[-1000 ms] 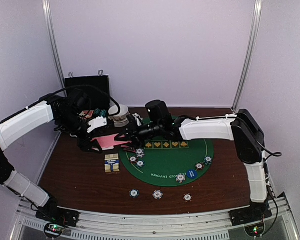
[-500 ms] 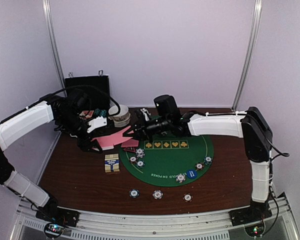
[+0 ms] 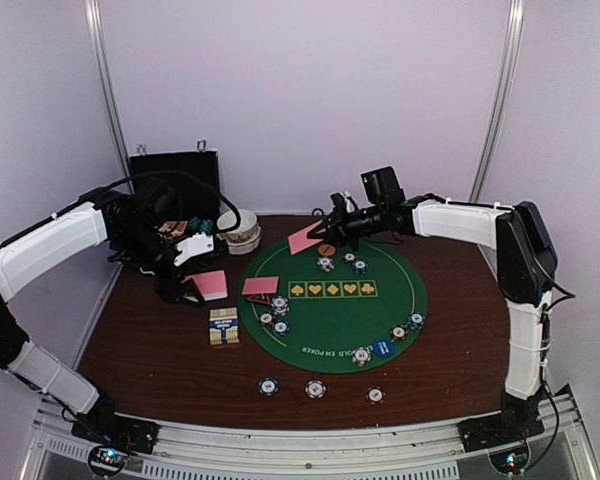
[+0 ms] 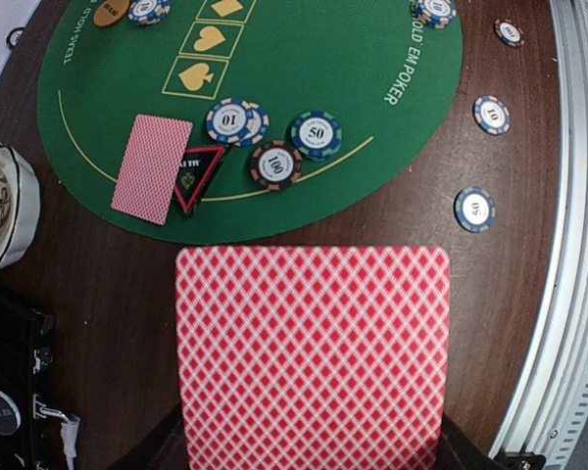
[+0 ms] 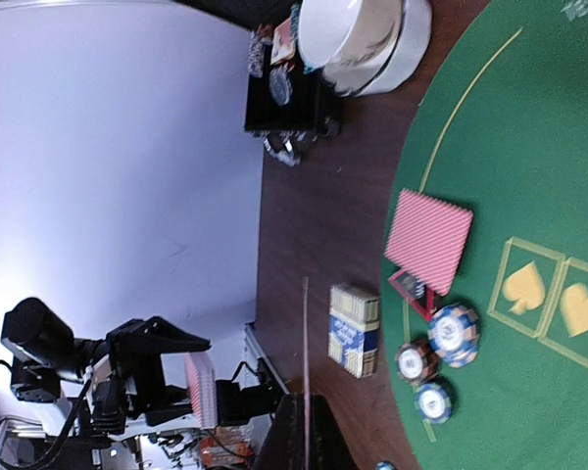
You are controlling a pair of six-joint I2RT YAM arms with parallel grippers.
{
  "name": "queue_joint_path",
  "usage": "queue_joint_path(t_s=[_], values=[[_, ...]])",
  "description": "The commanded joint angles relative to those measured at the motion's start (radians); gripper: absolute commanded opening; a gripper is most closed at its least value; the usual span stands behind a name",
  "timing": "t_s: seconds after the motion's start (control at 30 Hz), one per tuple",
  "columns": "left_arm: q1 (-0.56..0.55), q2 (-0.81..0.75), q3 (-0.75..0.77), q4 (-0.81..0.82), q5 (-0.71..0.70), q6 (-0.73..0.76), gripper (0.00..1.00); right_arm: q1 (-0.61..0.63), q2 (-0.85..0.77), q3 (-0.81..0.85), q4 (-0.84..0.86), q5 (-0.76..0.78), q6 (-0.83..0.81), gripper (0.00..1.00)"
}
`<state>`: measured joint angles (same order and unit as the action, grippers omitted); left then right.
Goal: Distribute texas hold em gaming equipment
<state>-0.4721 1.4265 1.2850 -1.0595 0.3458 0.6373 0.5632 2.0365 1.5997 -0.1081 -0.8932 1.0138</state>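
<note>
Your dark wooden table point(image 3: 150, 350) carries a round green mat point(image 3: 400, 290). Your left claw point(image 3: 192, 284) is clenched on the pink-backed deck point(image 4: 312, 352), with a face-down card point(image 4: 152, 168) lying on the mat's edge just ahead of it. Your right claw point(image 3: 332, 230) pinches a single card point(image 3: 304, 240), tilted, above the mat's far rim, with an orange button point(image 3: 326, 249) close by its tip.

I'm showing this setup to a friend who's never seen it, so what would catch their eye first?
The round green mat fills the middle of the dark table. Over its far edge the right tool holds a single pink-backed card in the air, while at the left, off the mat, the left tool grips a stack of cards.
</note>
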Motion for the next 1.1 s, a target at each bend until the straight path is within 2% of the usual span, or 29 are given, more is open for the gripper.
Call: queue_joint_path(t_s=[0.0, 0.17, 0.4, 0.77, 0.93, 1.07], values=[[0.003, -0.011, 0.015, 0.009, 0.011, 0.002, 0.0, -0.097, 0.088, 0.149, -0.24, 0.071, -0.202, 0.02], [0.004, -0.005, 0.017, 0.009, 0.011, 0.002, 0.0, -0.163, 0.232, 0.328, -0.368, 0.139, -0.293, 0.03], [0.003, -0.001, 0.019, 0.009, 0.019, 0.002, 0.0, -0.196, 0.378, 0.51, -0.404, 0.201, -0.303, 0.03], [0.003, 0.006, 0.02, 0.009, 0.035, 0.0, 0.0, -0.194, 0.503, 0.586, -0.273, 0.24, -0.209, 0.05], [0.003, 0.005, 0.022, 0.008, 0.035, -0.002, 0.0, -0.193, 0.515, 0.585, -0.278, 0.263, -0.221, 0.13], [0.003, 0.002, 0.019, 0.002, 0.036, -0.002, 0.0, -0.188, 0.476, 0.571, -0.327, 0.316, -0.278, 0.3]])
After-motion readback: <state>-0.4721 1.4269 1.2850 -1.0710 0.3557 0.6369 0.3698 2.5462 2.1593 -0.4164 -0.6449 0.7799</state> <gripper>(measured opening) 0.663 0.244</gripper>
